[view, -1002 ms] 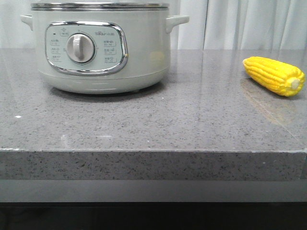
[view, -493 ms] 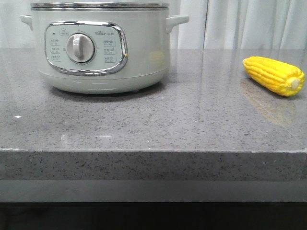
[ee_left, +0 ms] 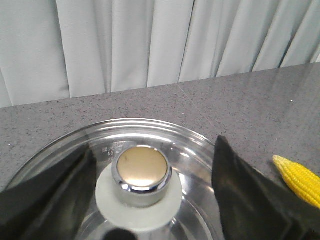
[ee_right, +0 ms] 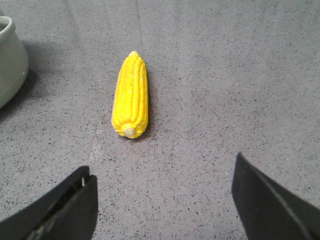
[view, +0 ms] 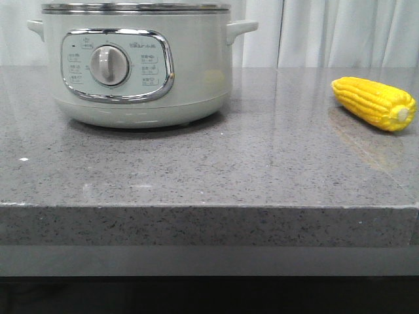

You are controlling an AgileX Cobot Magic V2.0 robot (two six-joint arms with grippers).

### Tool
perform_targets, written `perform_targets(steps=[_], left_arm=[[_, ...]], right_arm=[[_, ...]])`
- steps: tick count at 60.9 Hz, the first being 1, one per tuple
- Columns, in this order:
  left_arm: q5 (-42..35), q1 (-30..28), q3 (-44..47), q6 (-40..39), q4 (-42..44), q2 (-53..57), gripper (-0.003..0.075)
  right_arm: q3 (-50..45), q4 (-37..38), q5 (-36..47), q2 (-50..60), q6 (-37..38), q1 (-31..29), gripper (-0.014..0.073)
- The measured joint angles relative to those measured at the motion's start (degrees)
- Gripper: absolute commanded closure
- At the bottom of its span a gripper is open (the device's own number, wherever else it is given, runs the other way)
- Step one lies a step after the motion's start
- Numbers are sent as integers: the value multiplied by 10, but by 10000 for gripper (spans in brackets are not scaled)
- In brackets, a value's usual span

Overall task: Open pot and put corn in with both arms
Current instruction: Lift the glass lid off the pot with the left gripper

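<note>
— What is the biggest thing in front of you?

— The grey speckled stone countertop point(view: 216, 170). On it, toward its left end and well back from the front edge, stands the large round pale-green electric cooker pot point(view: 134, 65), with its chrome-framed control panel and round dial point(view: 109, 65) facing the front edge. A clear glass lid point(ee_left: 190, 145) with a metal rim sits on top, closed.

— And the next?

— The bright yellow corn cob point(view: 373, 103), lying on its side near the right end of the surface, well apart from the pot, its pale stub end turned toward the front-right.

— Where is your left gripper point(ee_left: 150, 195)?

— I hold it over the lid. Its two dark fingers point(ee_left: 245, 195) are spread wide, one on each side of the round chrome knob point(ee_left: 142, 172) that sits on a white base. In the wrist view I see a gap between each finger and the knob, so I have hold of nothing.

— Your right gripper point(ee_right: 165, 205)?

— It hangs above the bare surface, fingers point(ee_right: 60, 210) wide apart, gripping nothing. The cob lies ahead of the fingertips, lengthwise, stub end toward me, not touching them. An edge of the pot shows at the side of that view.
</note>
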State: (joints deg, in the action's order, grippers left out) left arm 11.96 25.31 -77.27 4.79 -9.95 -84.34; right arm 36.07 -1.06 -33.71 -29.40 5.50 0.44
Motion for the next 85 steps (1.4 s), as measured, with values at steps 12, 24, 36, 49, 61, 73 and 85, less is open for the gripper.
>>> perform_targets(steps=[12, 24, 36, 49, 61, 73, 85], left_arm=[[-1, 0, -50, 0, -6, -61, 230], [-7, 0, -62, 0, -6, -102, 230], [-13, 0, -62, 1, -7, -126, 239], [-21, 0, -65, 2, -8, -132, 414], [-23, 0, -65, 3, -8, -133, 503], [-3, 0, -85, 3, -6, -136, 503], [58, 0, -158, 5, -4, -142, 503]], right_arm=[[0, 0, 0, 0, 1, 0, 22], [0, 0, 0, 0, 1, 0, 22], [0, 0, 0, 0, 1, 0, 22], [0, 0, 0, 0, 1, 0, 22], [0, 0, 0, 0, 1, 0, 22], [0, 0, 0, 0, 1, 0, 22], [0, 0, 0, 0, 1, 0, 22]])
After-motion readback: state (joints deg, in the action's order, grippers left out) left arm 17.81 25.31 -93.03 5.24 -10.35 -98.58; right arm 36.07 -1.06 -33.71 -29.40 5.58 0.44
